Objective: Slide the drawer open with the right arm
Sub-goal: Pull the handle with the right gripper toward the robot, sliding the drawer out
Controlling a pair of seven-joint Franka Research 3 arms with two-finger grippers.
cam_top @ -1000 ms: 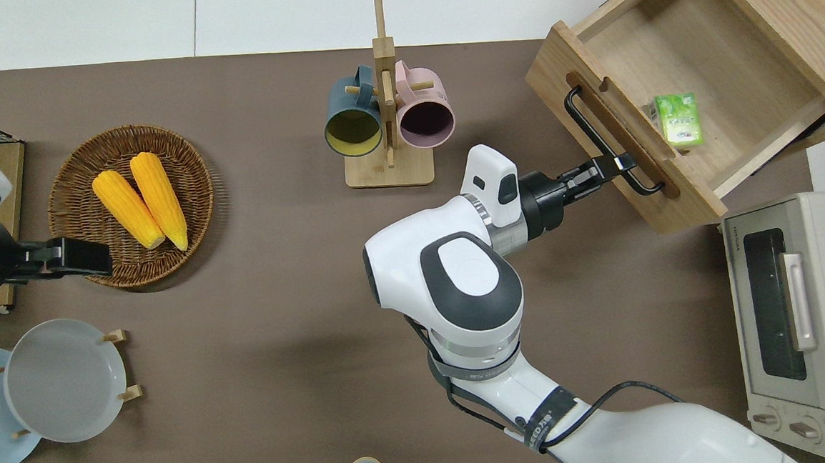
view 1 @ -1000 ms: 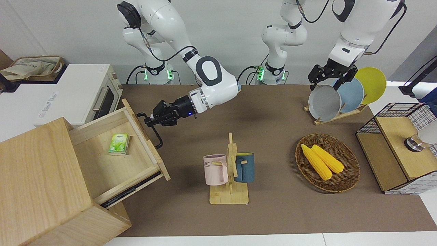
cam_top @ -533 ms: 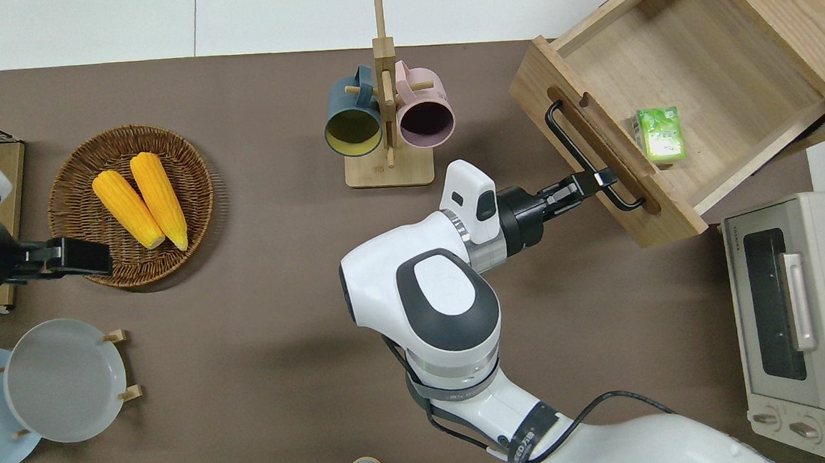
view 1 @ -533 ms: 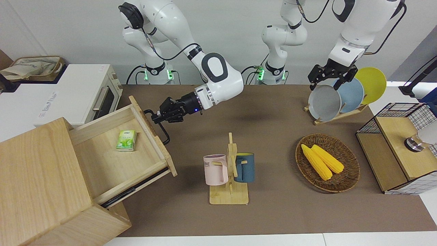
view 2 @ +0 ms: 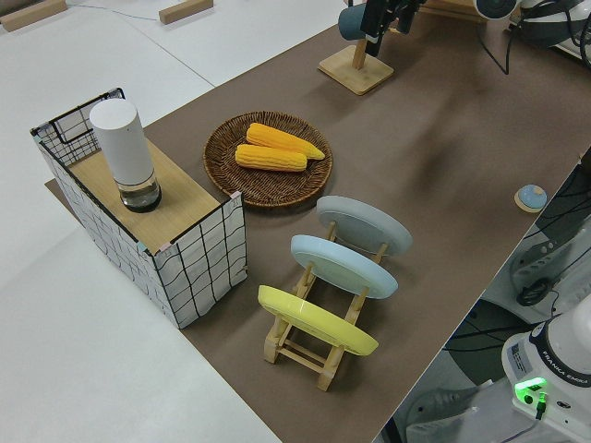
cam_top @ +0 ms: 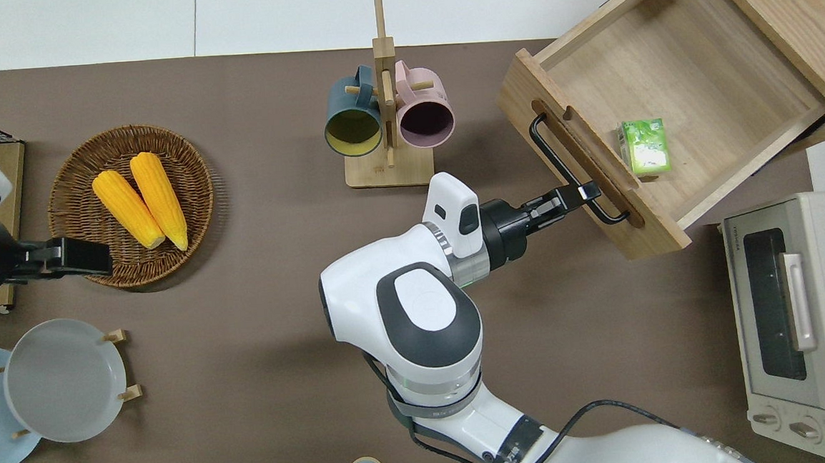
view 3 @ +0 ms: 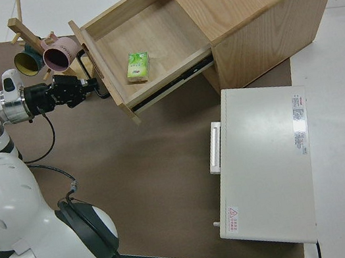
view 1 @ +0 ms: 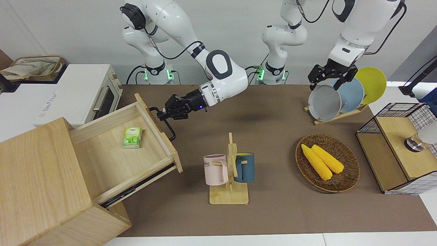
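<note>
The light-wood drawer [view 1: 112,160] stands pulled well out of the pale wooden cabinet [view 1: 37,177] at the right arm's end of the table. My right gripper [view 1: 162,114] is shut on the drawer's black loop handle [view 1: 168,129], near the handle's end closer to the robots. The overhead view shows the gripper [cam_top: 585,192] on the handle [cam_top: 558,158], and the open drawer [cam_top: 690,78]. A green packet [cam_top: 643,147] lies inside the drawer. The right side view shows the same grip [view 3: 88,86]. My left arm is parked.
A white toaster oven [cam_top: 798,322] stands beside the cabinet, nearer to the robots. A mug rack [cam_top: 385,111] with two mugs stands close to the drawer's front. A basket of corn [view 1: 327,162], a plate rack [view 1: 341,95] and a wire-mesh box [view 1: 399,147] are at the left arm's end.
The drawer has slid farther out of the cabinet toward the table's middle, drawn by my right gripper on the handle. The green packet moved along with it.
</note>
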